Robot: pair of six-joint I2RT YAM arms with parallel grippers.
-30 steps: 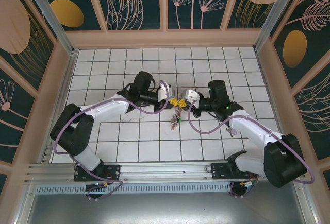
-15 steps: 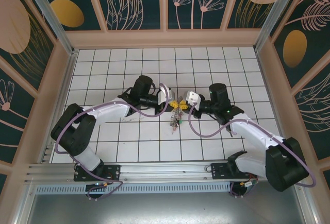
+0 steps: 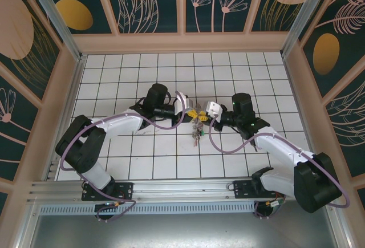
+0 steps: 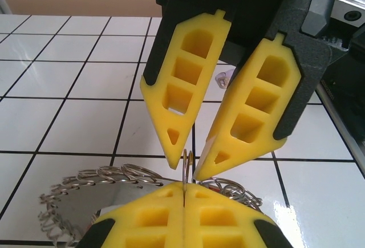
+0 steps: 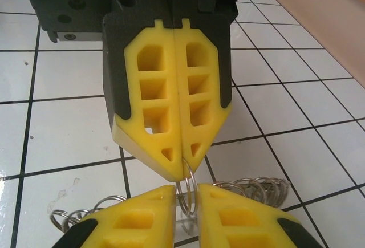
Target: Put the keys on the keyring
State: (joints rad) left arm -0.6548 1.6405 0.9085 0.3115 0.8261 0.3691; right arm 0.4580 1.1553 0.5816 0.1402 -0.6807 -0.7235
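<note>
1. Top view: over the last second my right gripper [image 3: 201, 113] has eased its jaws apart. It meets the left gripper [image 3: 193, 113] tip to tip, with the keys [image 3: 197, 131] bunched just below. The grip itself is unreadable here.
2. Left wrist: the left jaws are clamped on the thin keyring [image 4: 186, 165], and the right tips straddle it, slightly apart.
3. Right wrist: the keyring stands in that gap. I judge threading unfinished; I cannot tell whether any keys are on.

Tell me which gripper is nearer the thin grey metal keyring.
Left. The left gripper is shut on the keyring; the right gripper straddles it with its jaws slightly apart.
</note>
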